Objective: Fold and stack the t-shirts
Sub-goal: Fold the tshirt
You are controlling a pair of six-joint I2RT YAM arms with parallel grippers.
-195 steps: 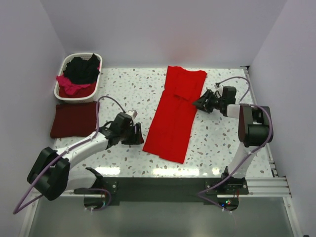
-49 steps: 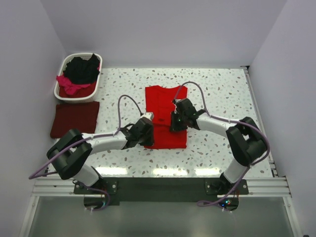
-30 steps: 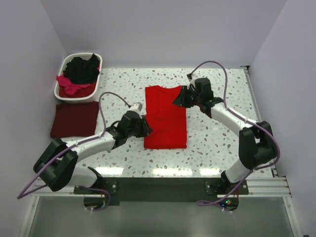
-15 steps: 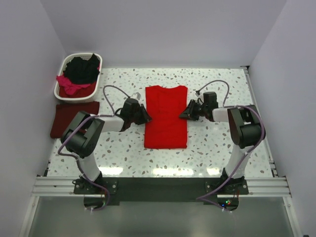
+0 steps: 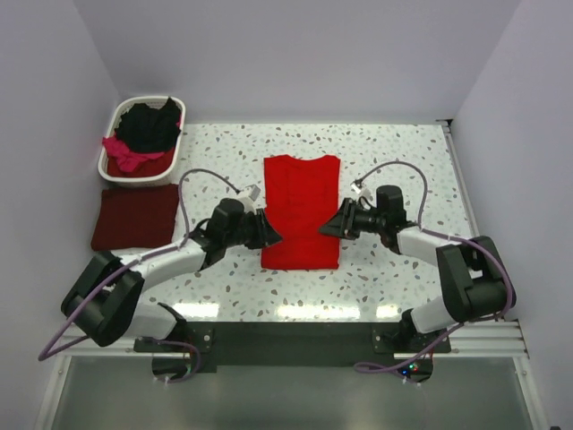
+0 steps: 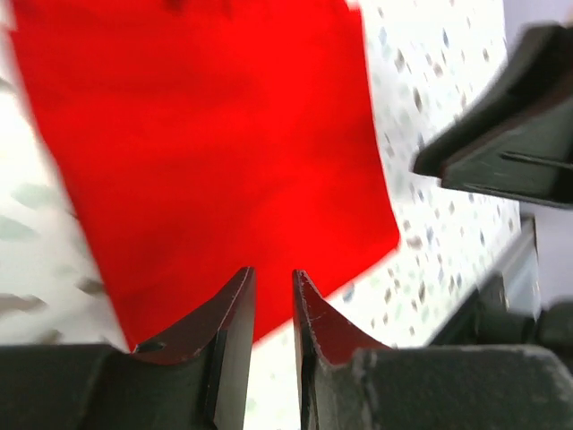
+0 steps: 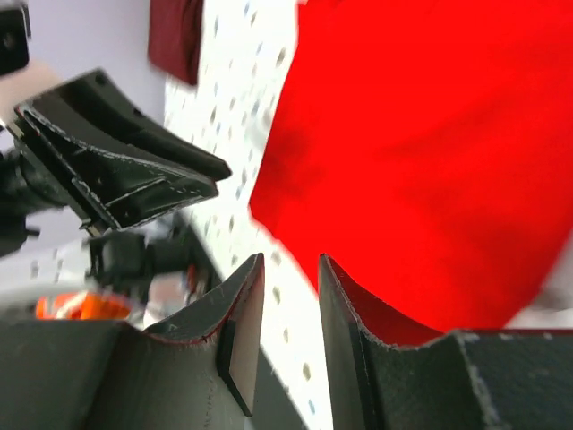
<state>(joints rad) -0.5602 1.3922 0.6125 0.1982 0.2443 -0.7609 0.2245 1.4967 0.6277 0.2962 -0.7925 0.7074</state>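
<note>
A bright red t-shirt (image 5: 302, 212) lies folded into a flat rectangle mid-table, collar end away from me. My left gripper (image 5: 269, 231) sits low at its left edge, jaws a narrow gap apart with nothing between them. In the left wrist view the left gripper (image 6: 273, 271) points over the red cloth (image 6: 206, 134). My right gripper (image 5: 333, 226) is at the shirt's right edge, facing the left one, also slightly open and empty. In the right wrist view the right gripper (image 7: 291, 258) shows the red t-shirt (image 7: 430, 152) beyond its tips. A dark maroon t-shirt (image 5: 134, 216) lies folded at the left.
A white laundry basket (image 5: 114, 116) at the back left holds a black t-shirt (image 5: 149, 126) and a pink one (image 5: 125, 152). The speckled table (image 5: 403, 170) ends at walls on the left, back and right. The arm bases stand on the dark rail (image 5: 286, 336) at the near edge.
The red t-shirt went from a long slanted strip to a short rectangle. In the last second both grippers slid toward me along its side edges, and the right jaws narrowed a little.
</note>
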